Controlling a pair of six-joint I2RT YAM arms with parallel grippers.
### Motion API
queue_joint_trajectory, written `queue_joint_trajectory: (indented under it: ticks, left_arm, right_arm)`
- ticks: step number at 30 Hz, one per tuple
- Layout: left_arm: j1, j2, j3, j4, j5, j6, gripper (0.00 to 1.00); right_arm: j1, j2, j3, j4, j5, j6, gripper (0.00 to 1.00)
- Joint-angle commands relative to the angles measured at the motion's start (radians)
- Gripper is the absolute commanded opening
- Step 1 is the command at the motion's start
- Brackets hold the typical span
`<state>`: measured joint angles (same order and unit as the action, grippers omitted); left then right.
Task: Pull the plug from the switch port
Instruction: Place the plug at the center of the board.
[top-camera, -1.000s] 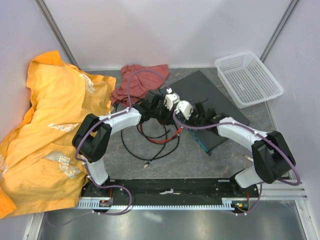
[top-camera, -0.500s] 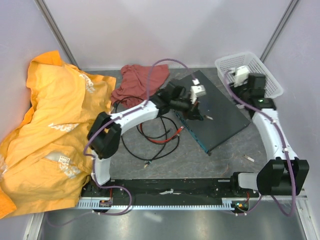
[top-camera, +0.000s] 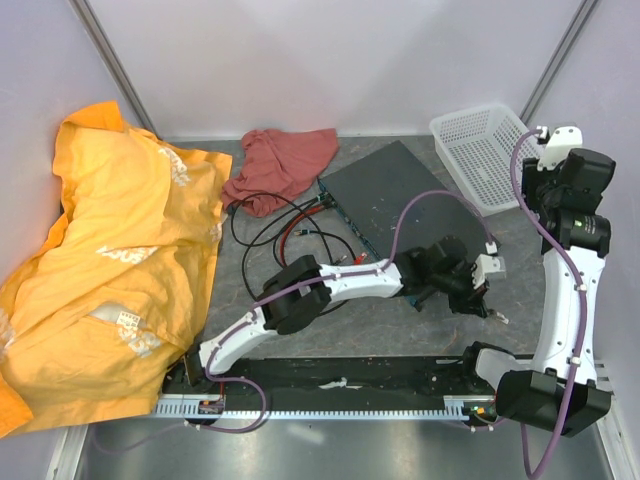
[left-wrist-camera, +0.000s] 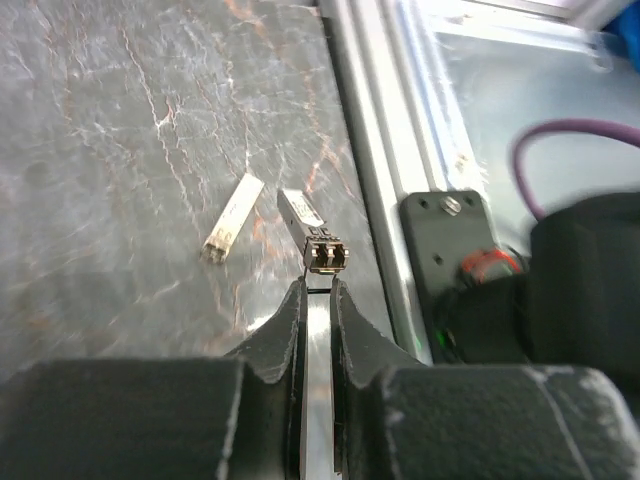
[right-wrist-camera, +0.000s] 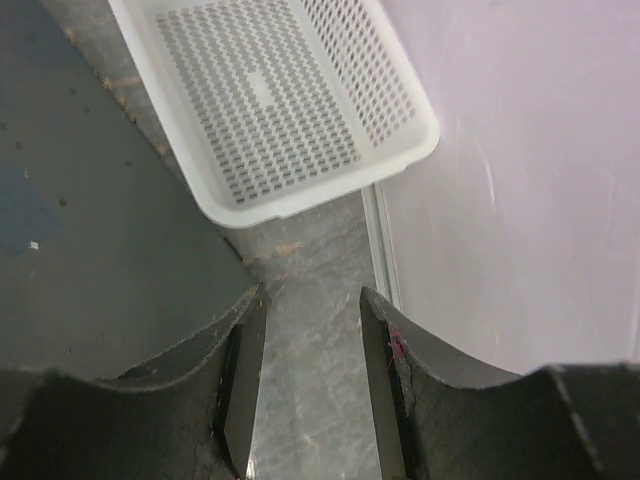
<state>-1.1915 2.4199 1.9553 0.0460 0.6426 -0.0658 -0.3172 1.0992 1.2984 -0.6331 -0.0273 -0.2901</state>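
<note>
Your left end effector is clamped on the plug, which is clear of the switch lying toward the table's far edge. Lower it gently near the near right corner, just beside the loose plug but not touching it, then release. The right end effector hangs with fingers apart above the far right corner.

The counter has a grey, veined, stone-look finish with low sheen. The plug is bright, reflective bare metal. The left gripper is matt black plastic. The switch has a smooth, matt dark grey top. The basket is white perforated plastic. The orange cloth and red cloth are creased fabric.
</note>
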Motion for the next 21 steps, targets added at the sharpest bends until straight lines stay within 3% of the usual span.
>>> queue_joint_trajectory:
  ticks: [1, 8, 11, 12, 17, 18, 21]
  left_arm:
    - [-0.011, 0.074, 0.063, 0.193, -0.122, -0.098, 0.02]
    - [0.010, 0.145, 0.088, 0.215, -0.164, -0.203, 0.01]
    - [0.021, 0.145, 0.086, 0.218, -0.117, -0.207, 0.27]
    - [0.024, 0.134, 0.088, 0.218, -0.091, -0.209, 0.37]
    - [0.087, 0.087, 0.145, 0.158, 0.023, -0.250, 0.52]
    - [0.099, 0.082, 0.152, 0.149, 0.044, -0.253, 0.59]
    - [0.157, 0.053, 0.189, 0.109, 0.121, -0.314, 0.60]
  right_arm:
    - [0.026, -0.012, -0.008, -0.097, 0.006, -0.032, 0.50]
    - [0.043, -0.013, -0.033, -0.139, -0.042, 0.012, 0.50]
    - [0.044, -0.010, -0.030, -0.155, -0.059, 0.017, 0.51]
    - [0.044, -0.007, -0.030, -0.160, -0.077, 0.019, 0.56]
    - [0.044, 0.021, -0.034, -0.149, -0.111, 0.038, 0.64]
    - [0.043, 0.025, -0.039, -0.128, -0.112, 0.037, 0.65]
    - [0.043, 0.059, -0.034, -0.094, -0.128, 0.042, 0.68]
